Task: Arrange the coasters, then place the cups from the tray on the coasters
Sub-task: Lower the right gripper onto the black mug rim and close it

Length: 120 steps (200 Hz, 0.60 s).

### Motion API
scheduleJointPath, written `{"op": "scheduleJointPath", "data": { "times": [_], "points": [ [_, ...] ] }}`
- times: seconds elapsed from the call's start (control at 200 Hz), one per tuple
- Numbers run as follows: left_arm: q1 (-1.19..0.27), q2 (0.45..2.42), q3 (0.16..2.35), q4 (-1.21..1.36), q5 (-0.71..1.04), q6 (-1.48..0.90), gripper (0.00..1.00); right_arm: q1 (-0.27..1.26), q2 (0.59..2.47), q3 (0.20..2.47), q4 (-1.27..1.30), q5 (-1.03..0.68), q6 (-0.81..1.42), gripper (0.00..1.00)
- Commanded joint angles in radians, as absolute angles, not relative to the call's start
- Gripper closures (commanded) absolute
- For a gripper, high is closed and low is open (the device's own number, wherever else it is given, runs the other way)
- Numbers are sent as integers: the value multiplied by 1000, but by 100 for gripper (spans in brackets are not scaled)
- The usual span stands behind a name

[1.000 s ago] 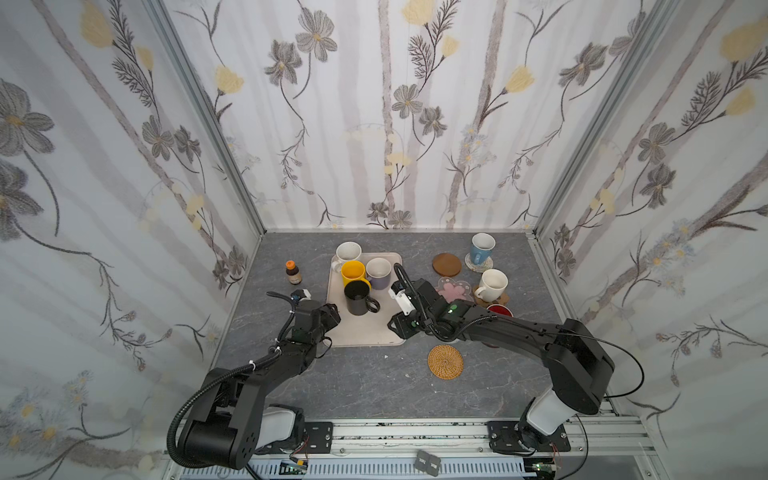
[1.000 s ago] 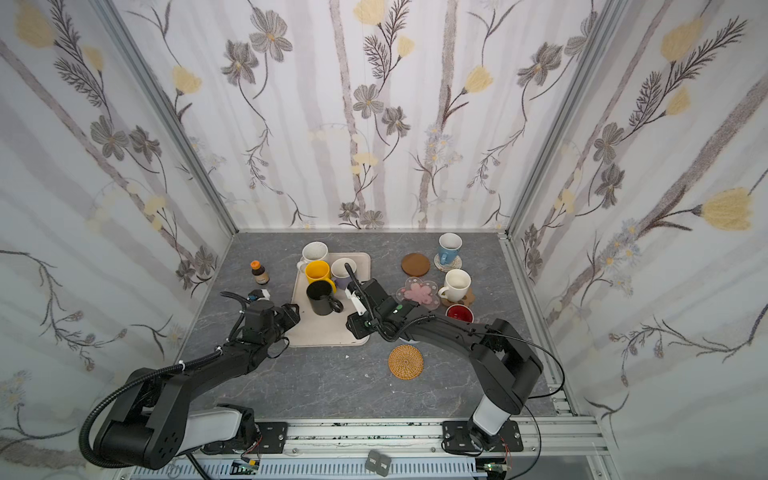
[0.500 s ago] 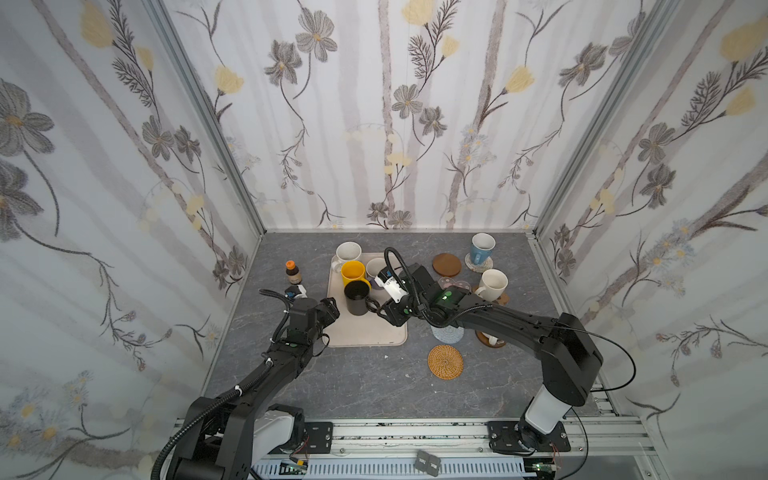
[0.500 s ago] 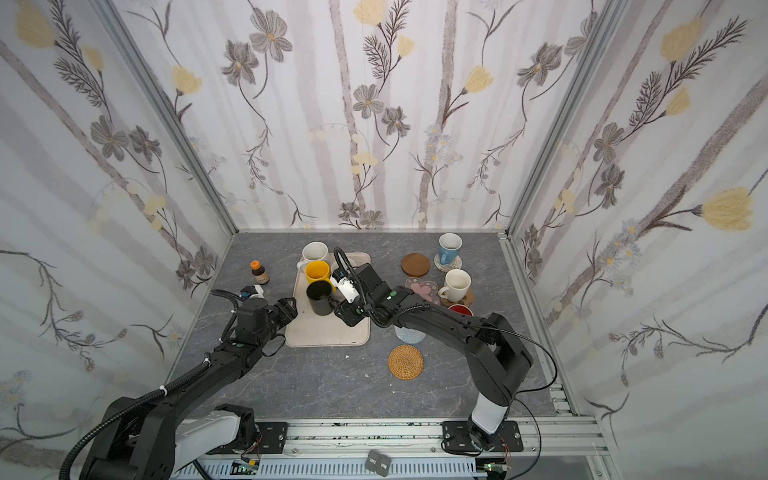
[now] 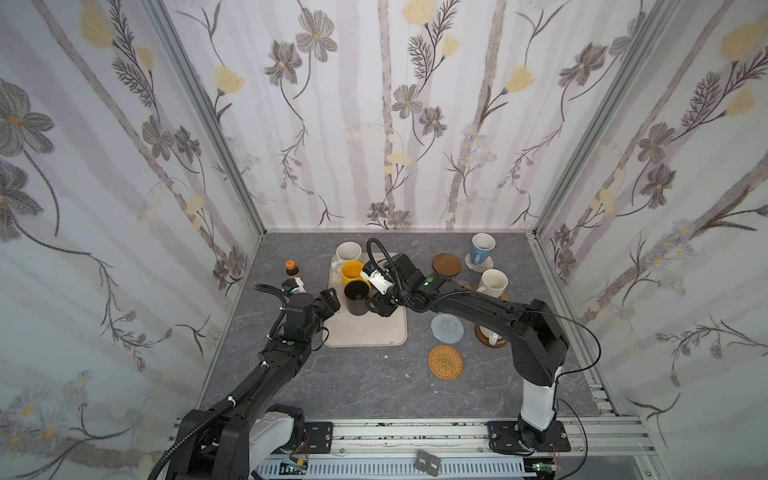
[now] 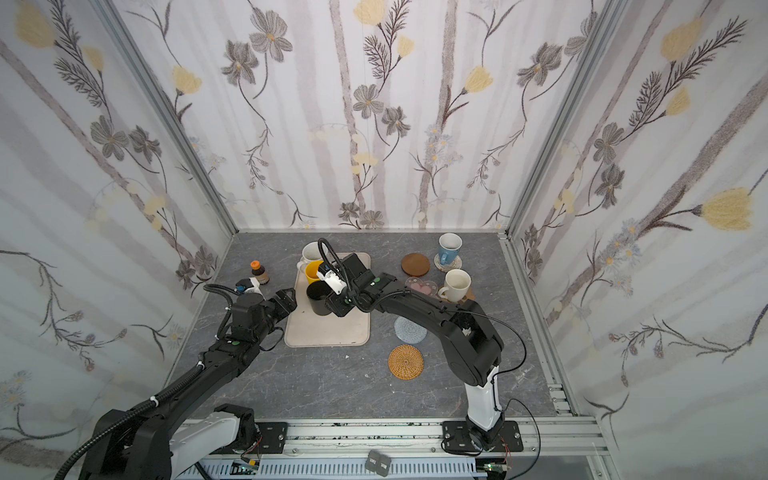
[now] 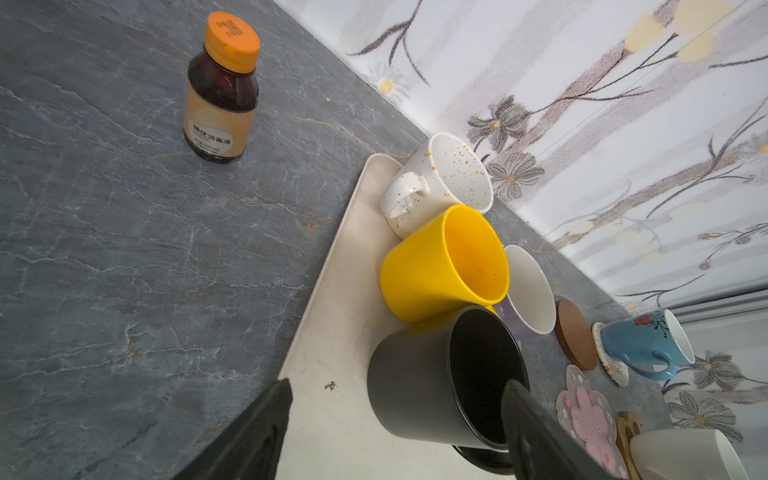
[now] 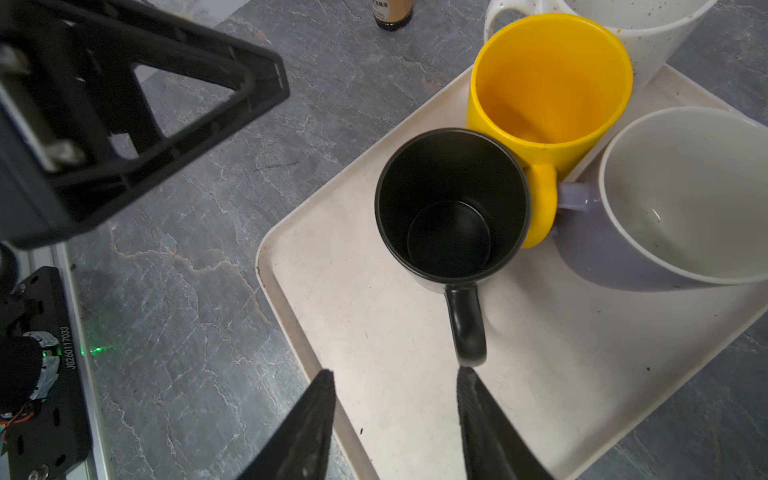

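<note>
On the beige tray [image 5: 365, 332] stand a speckled white cup [image 5: 348, 251], a yellow cup [image 5: 352, 270], a black cup [image 5: 356, 296] and a lavender cup [image 8: 665, 208]. My left gripper [image 5: 332, 301] is open at the tray's left edge, with the black cup [image 7: 436, 386] just ahead of its fingers. My right gripper [image 8: 395, 374] is open over the tray, one fingertip almost at the black cup's handle [image 8: 467, 328]. A light blue cup [image 5: 482, 247] and a white cup [image 5: 493, 282] stand on coasters. The wood disc [image 5: 446, 264], crochet [image 5: 446, 327] and rattan [image 5: 445, 361] coasters lie bare.
A small brown bottle with an orange cap [image 5: 291, 268] stands left of the tray. The pink blossom coaster [image 6: 424, 286] lies partly under my right arm. A mug on a brown disc [image 5: 490, 336] sits below that arm. Walls close in on three sides.
My left gripper has stayed about where it was at the tray's left edge. My right gripper has moved left across the tray to the black cup's handle.
</note>
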<state>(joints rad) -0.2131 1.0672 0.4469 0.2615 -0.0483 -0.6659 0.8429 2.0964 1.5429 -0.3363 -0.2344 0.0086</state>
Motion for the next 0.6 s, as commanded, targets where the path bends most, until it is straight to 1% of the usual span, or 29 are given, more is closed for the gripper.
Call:
{"op": "scheduleJointPath", "data": {
  "times": [0.0,0.135,0.235,0.295,0.39,0.594],
  "points": [
    [-211,1057,456,267,-51,-676,14,843,2132,1576,-378,-210,-40,51],
    [-212,1045,457,271,-43,-680,9,841,2166,1596,-383,-179,-44,51],
    [-212,1046,451,275,-41,-679,0,841,2196,1625,-390,-168,-44,51],
    [-214,1048,447,277,-40,-678,0,842,2215,1647,-401,-160,-49,52],
    [-216,1052,439,285,-38,-678,0,841,2248,1685,-420,-161,-51,58],
    [-222,1057,431,294,-39,-678,0,840,2297,1732,-440,-153,-52,58]
  ]
}}
